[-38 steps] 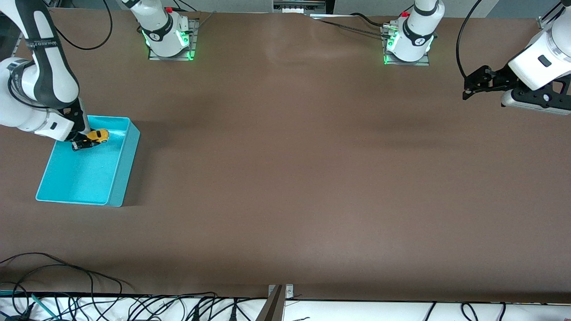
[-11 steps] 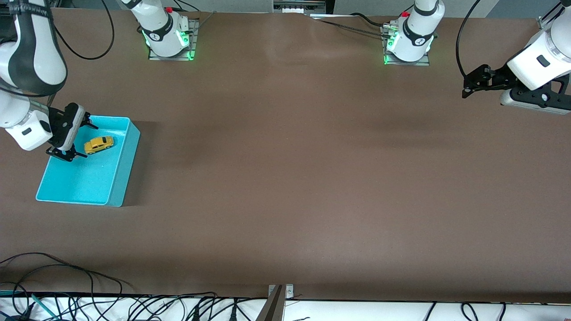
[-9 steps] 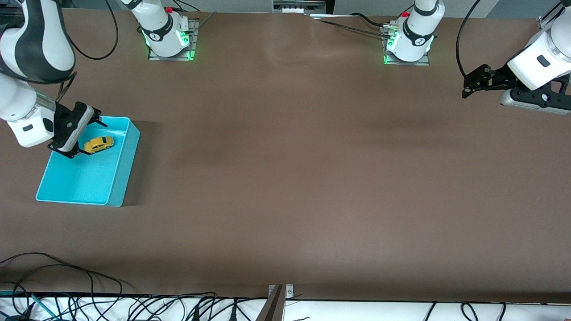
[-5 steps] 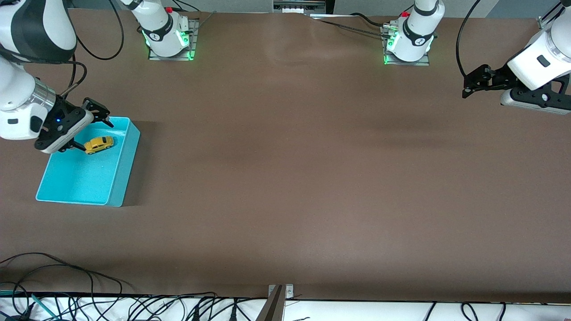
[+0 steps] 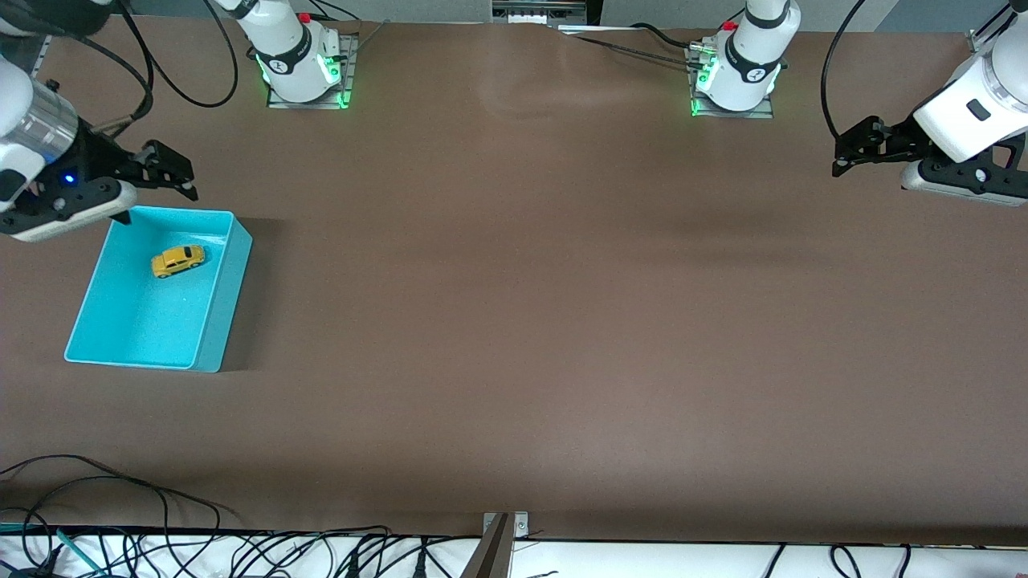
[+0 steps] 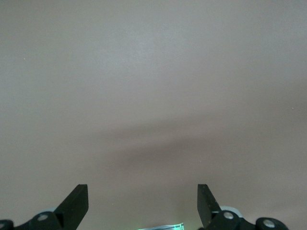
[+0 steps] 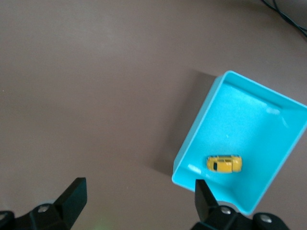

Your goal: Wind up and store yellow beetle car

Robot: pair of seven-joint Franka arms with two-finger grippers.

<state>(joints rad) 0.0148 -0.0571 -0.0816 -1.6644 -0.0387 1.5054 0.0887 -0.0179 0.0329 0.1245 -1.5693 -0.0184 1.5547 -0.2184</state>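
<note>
No readable text, no labels, no brands, no numbers, no signs made out anywhere on arms, bin, car or table.

Looks like a robotics lab setup, not anyone's home. Two white arms are bolted onto metal base plates (image 5: pixel 305 95) with green status lights glowing, on a big plain brown table (image 5: pixel 530 305). Loose black cables (image 5: pixel 241 550) are tangled along the near edge, and more cabling runs along the far edge by the bases.
</note>
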